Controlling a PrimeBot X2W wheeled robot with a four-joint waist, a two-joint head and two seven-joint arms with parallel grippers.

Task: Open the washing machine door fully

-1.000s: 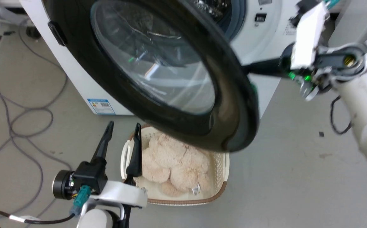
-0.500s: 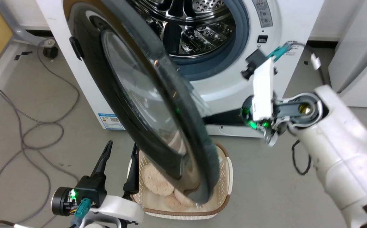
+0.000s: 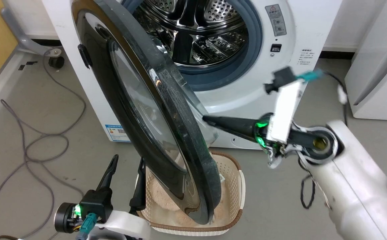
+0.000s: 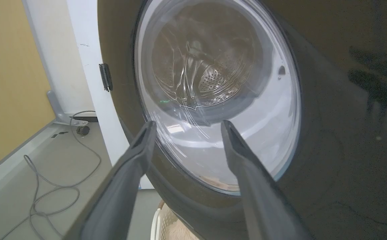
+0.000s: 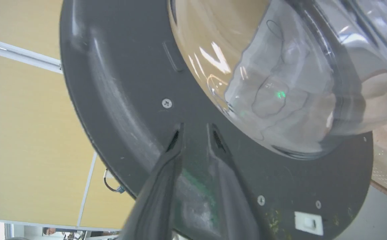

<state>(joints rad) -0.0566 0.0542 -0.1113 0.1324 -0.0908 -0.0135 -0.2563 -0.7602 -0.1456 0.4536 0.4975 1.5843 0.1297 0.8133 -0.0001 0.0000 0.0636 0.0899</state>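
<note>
Right pincer (image 5: 195,128) comes in from 4 o'clock of the head view. Its two fingers are drawn close with a slim gap, and nothing is caught between them. Their tips sit at the matte dark-grey inner face of the door (image 3: 193,156), just below the bulging glass bowl (image 5: 290,83). Whether they press on that face I cannot tell.

That door stands part-way swung out from the washing machine (image 3: 300,26), hinged at the machine's left side. It is nearly edge-on to the head camera and runs from 11 o'clock down to 6 o'clock. Behind it the steel drum (image 3: 193,30) and its blue-grey rubber ring (image 3: 252,56) lie exposed at 12 o'clock.

Left pincer (image 3: 128,160) waits at 7 o'clock on the door's outer side, its fingers spread wide with nothing between them. They point up beside the lower rim, and in the left wrist view they frame the glass from outside.

Directly under the door's bottom edge, at 6 o'clock, a pale laundry basket (image 3: 237,186) with a brown rim sits on the grey floor (image 3: 267,206). It holds something fluffy and beige (image 3: 160,203). The left pincer's inner finger stands just beside the basket's near wall.

Loose cables (image 3: 43,135) loop over the floor at 9 o'clock. Another white appliance (image 3: 380,66) stands at 3 o'clock, well apart from the door.
</note>
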